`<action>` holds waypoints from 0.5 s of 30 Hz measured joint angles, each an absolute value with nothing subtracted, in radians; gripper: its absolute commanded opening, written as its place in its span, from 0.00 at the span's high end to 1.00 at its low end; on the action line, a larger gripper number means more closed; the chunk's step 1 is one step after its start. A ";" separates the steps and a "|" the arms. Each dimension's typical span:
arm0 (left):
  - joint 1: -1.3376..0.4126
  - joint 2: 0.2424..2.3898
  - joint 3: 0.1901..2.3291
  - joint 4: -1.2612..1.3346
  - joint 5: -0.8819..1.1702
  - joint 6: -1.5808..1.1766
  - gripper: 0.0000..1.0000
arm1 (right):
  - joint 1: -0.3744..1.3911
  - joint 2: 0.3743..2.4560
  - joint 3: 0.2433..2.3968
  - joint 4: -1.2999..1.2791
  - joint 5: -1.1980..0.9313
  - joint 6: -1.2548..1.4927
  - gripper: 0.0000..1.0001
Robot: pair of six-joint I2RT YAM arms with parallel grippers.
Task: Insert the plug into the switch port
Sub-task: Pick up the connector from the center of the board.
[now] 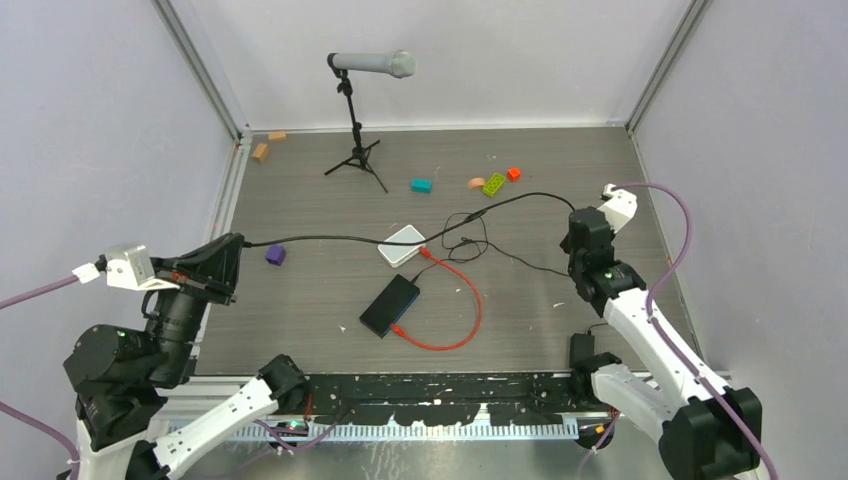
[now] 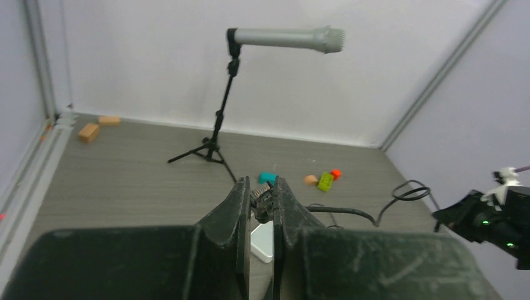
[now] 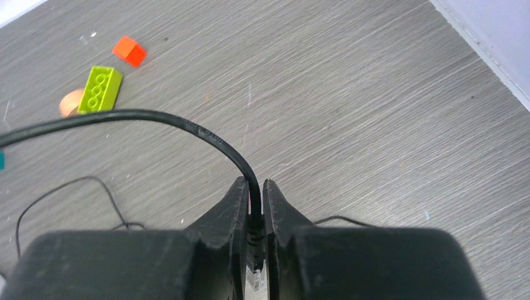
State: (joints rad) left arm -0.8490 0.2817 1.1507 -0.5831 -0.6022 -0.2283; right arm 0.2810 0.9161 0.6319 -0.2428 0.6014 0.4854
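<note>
- Top external: grey wood-grain table (image 1: 300, 320), walled on three sides, arm bases at its near edge.
- Microphone on tripod stand (image 1: 356, 130) stands at the back, left of centre.
- Left gripper (image 1: 238, 244) is raised over the table's left side. In the left wrist view, its fingers (image 2: 240, 206) are clenched on a small dark connector, the end of the black cable (image 1: 330, 240).
- Right gripper (image 1: 578, 222) is up at the right side. In the right wrist view, its fingers (image 3: 236, 206) are clamped on the other end of the black cable, with a clear connector tip visible between them.
- Black cable spans the table between the two grippers, passing over the white box (image 1: 402, 246).
- Red cable (image 1: 474, 300) runs from the white box, loops right, then comes back toward the switch (image 1: 390, 305).
- Switch lies flat at table centre, just in front of the white box. Ports too small to make out.
- Loose bricks: teal (image 1: 421, 185), green (image 1: 494, 184), orange-red (image 1: 513, 174), purple (image 1: 276, 255), two tan (image 1: 261, 152) at back left.
- Plug (image 1: 398, 327) sits at the switch's near edge. Can't tell if it's seated.
</note>
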 measured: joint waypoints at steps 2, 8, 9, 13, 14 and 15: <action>-0.849 0.293 1.156 -0.622 -0.657 -0.234 1.00 | 0.212 0.938 0.641 -0.231 0.562 0.485 1.00; -0.850 0.321 1.162 -0.699 -0.797 -0.256 1.00 | 0.064 1.017 0.688 -0.214 0.493 0.485 1.00; -0.851 0.321 1.162 -0.709 -0.818 -0.257 1.00 | 0.046 1.029 0.698 -0.209 0.486 0.485 1.00; -0.853 0.321 1.172 -0.735 -0.901 -0.258 1.00 | -0.024 1.055 0.726 -0.189 0.462 0.485 1.00; -0.853 0.321 1.178 -0.741 -0.923 -0.257 1.00 | -0.040 1.061 0.732 -0.187 0.461 0.485 0.99; -0.854 0.321 1.185 -0.748 -0.948 -0.255 1.00 | -0.059 1.069 0.741 -0.185 0.461 0.485 1.00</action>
State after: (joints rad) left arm -0.8536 0.3206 1.1851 -0.7475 -0.9482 -0.2546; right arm -0.0586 1.0691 0.7410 -0.1852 0.4614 0.4854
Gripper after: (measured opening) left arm 0.105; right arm 0.157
